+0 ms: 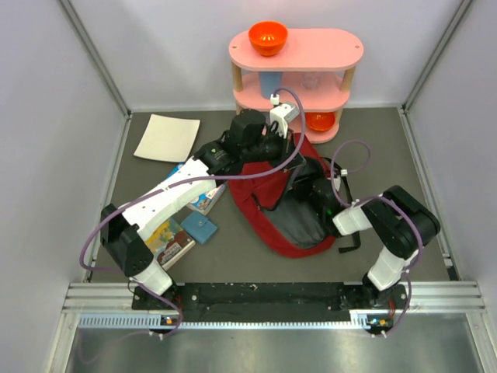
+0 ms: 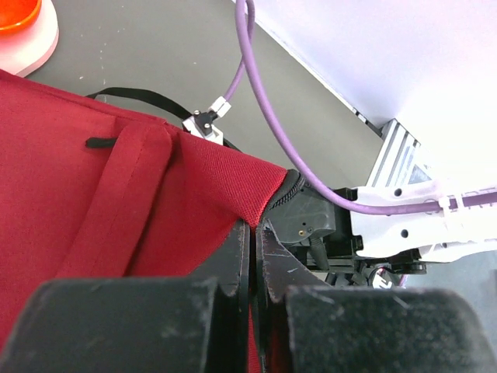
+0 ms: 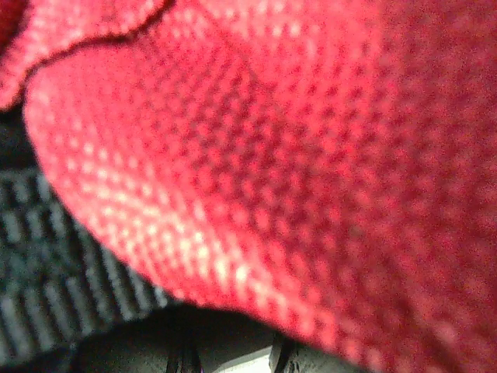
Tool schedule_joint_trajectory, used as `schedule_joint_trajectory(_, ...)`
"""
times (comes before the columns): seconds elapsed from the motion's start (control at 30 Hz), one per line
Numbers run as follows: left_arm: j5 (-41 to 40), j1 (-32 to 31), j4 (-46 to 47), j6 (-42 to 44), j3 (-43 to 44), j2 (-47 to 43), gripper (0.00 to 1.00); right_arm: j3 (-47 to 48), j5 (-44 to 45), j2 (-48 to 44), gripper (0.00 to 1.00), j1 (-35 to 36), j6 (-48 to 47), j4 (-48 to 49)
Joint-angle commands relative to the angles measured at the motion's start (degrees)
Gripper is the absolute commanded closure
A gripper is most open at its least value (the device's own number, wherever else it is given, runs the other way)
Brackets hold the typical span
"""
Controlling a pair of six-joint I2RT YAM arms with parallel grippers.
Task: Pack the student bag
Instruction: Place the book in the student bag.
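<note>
Two arms: left end effector (image 2: 255, 260) closed tight on student bag (image 2: 116, 225) hem, right end effector (image 1: 318, 194) behind fabric, opening indiscernible.

One student bag (image 1: 260, 214) lies at the centre of the top view. Two robot arms reach over it, the left arm (image 1: 167, 198) and the right arm (image 1: 400, 225). There are two purple cables, the left cable (image 1: 233, 177) and the right cable (image 1: 342, 155). One pink shelf unit (image 1: 342, 50) with three tiers stands at the upper middle. It carries two orange bowls, the top bowl (image 1: 268, 36) and the bottom bowl (image 1: 320, 120), and one blue cup (image 1: 269, 81). One white sheet (image 1: 166, 137) lies at the upper left. Two picture books show at the lower left, the near book (image 1: 172, 241) and the far book (image 1: 206, 200), with one small blue square (image 1: 200, 227) between them.
</note>
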Motion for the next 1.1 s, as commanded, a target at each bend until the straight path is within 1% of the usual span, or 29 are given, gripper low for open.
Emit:
schedule_joint_trajectory(0.0,1.88,-0.19,4.73,-0.03,2.30,-4.38,1.00,3.80,0.25,1.53,0.90,0.91,-2.26,4.74)
schedule_joint_trajectory(0.03,1.53,-0.10,4.55,-0.03,1.86,-4.64,1.00,3.19,0.51,1.62,0.85,0.91,-2.69,4.04)
schedule_joint_trajectory(0.07,1.27,-0.19,4.81,-0.03,1.51,-4.73,1.00,3.01,0.95,1.53,0.76,0.91,-3.48,2.72)
schedule_joint_trajectory(0.13,1.09,-0.10,5.08,-0.20,0.63,-4.99,1.00,2.84,0.78,1.18,0.69,0.91,-4.28,-0.35)
schedule_joint_trajectory(0.17,0.74,-0.01,5.60,-0.29,0.36,-4.99,1.00,2.84,-0.44,1.18,0.57,0.91,-5.76,-3.15)
schedule_joint_trajectory(0.23,0.83,0.08,5.69,-0.55,-0.08,-4.99,1.00,2.14,-1.59,0.48,0.45,1.00,-6.47,-5.98)
schedule_joint_trajectory(0.27,0.83,0.16,5.69,-0.64,-0.25,-4.99,1.00,1.78,-2.90,0.04,0.33,1.00,-8.04,-6.95)
schedule_joint_trajectory(0.3,0.83,0.25,5.69,-0.55,-0.43,-4.99,1.00,1.52,-3.43,-0.48,0.27,1.00,-8.23,-8.35)
schedule_joint_trajectory(0.37,0.48,0.34,5.69,-0.55,-1.22,-5.26,1.00,0.11,-4.83,-2.93,0.06,1.00,-9.98,-9.50)
schedule_joint_trajectory(0.4,0.30,0.51,5.95,-0.64,-1.83,-5.43,1.00,-0.32,-4.93,-3.99,0.02,1.08,-10.08,-12.46)
schedule_joint_trajectory(0.47,0.13,0.60,6.13,-0.64,-2.36,-5.61,1.00,-2.08,-5.19,-7.76,0.01,1.00,-11.04,-13.80)
schedule_joint_trajectory(0.57,-0.23,0.95,6.22,-0.55,-2.98,-5.70,1.00,-2.70,-5.11,-11.90,0.01,1.00,-12.62,-20.73)
schedule_joint_trajectory(0.6,-0.31,1.04,6.22,-0.55,-3.07,-5.78,1.00,-2.35,-4.93,-14.96,0.01,1.00,-12.98,-23.54)
schedule_joint_trajectory(0.63,-0.31,1.13,6.22,-0.47,-3.24,-5.79,1.00,-1.57,-4.76,-16.21,0.01,1.08,-13.50,-29.83)
schedule_joint_trajectory(0.7,-0.40,1.22,6.22,-0.55,-3.33,-5.87,1.00,-0.95,-4.93,-19.89,0.01,1.00,-14.21,-34.27)
schedule_joint_trajectory(0.73,-0.23,1.22,6.13,-0.47,-3.33,-5.96,1.00,-1.81,-4.85,-21.04,0.01,1.08,-14.47,-34.73)
schedule_joint_trajectory(0.8,-0.31,1.31,6.31,-0.38,-3.42,-6.05,1.00,-3.31,-4.41,-22.63,0.11,1.08,-14.48,-32.54)
schedule_joint_trajectory(0.83,-0.23,1.22,6.48,-0.38,-3.42,-6.05,1.00,-4.10,-3.97,-22.64,0.28,1.08,-14.21,-31.40)
schedule_joint_trajectory(0.93,0.56,1.22,6.92,-0.55,-3.42,-5.79,1.00,-2.63,-5.10,-19.84,0.38,0.91,-14.30,-29.55)
schedule_joint_trajectory(1.07,0.91,1.31,6.92,-0.82,-3.77,-5.78,1.00,0.54,-7.66,-14.65,0.40,1.00,-13.07,-28.93)
